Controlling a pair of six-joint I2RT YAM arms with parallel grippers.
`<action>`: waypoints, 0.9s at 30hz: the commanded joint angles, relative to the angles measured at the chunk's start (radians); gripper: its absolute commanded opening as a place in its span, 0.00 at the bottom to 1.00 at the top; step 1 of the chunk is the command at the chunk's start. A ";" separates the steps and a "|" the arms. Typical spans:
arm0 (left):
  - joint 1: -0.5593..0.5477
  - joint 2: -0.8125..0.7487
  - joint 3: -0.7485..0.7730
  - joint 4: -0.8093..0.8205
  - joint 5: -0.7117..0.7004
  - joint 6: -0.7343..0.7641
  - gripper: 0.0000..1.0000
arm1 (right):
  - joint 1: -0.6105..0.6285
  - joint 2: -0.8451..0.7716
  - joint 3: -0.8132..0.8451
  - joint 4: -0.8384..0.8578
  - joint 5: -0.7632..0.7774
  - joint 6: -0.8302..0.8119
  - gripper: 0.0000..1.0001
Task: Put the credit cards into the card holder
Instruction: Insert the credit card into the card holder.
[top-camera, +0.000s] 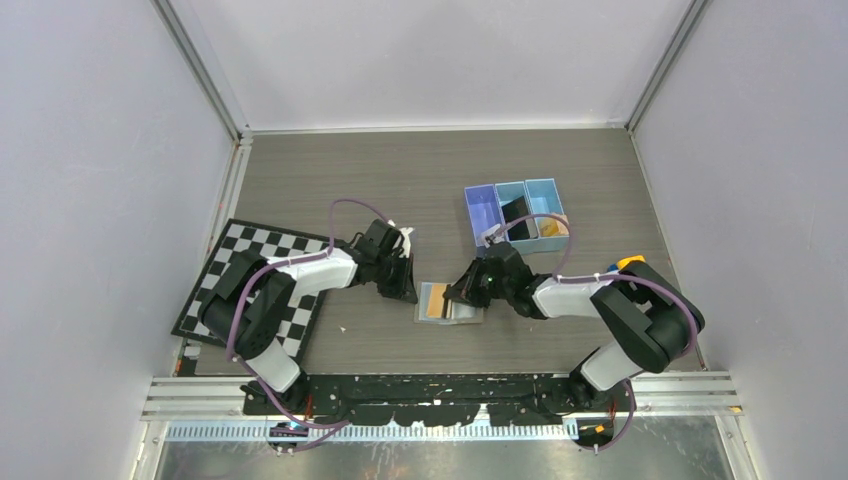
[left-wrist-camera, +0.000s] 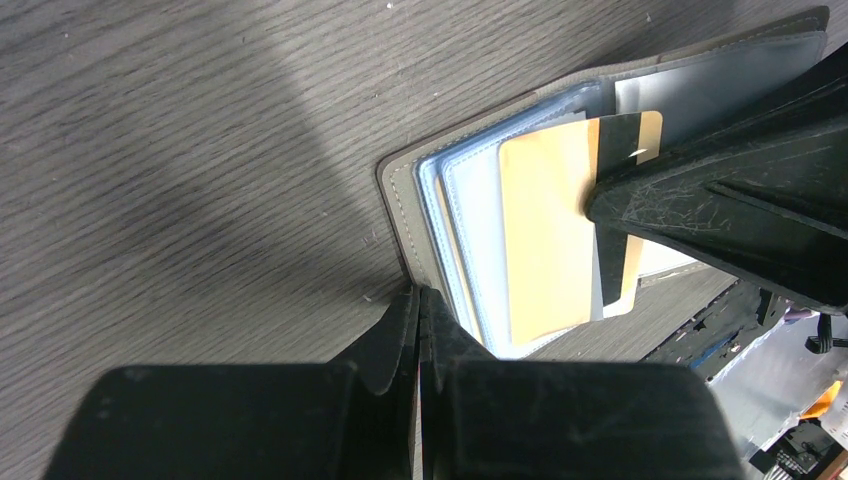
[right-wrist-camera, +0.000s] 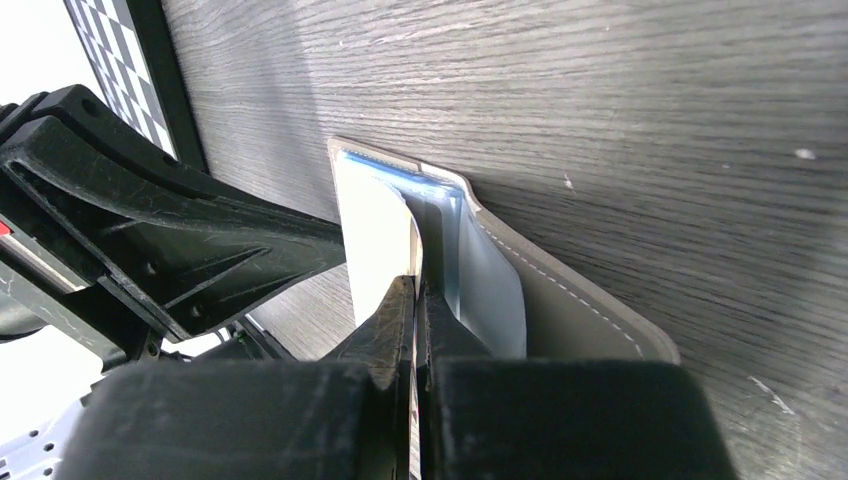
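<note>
The card holder lies open on the table between the arms, grey outside and pale blue inside. An orange card with a black stripe lies partly in its pockets; it also shows in the top view. My right gripper is shut on this card's edge, and the card looks pale in the right wrist view. The right gripper's fingers show in the left wrist view. My left gripper is shut, with its tips against the holder's grey edge.
A blue three-compartment tray stands behind the holder with a black card and a yellowish item in it. A checkerboard lies at the left under the left arm.
</note>
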 joint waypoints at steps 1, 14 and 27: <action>-0.003 0.037 -0.033 -0.069 -0.097 0.038 0.00 | 0.014 0.051 0.021 -0.145 0.028 -0.063 0.00; -0.002 0.031 -0.049 -0.045 -0.093 0.019 0.00 | 0.013 -0.013 0.051 -0.193 0.062 -0.089 0.23; -0.002 0.036 -0.048 -0.036 -0.091 0.012 0.00 | 0.018 -0.184 0.072 -0.356 0.098 -0.112 0.44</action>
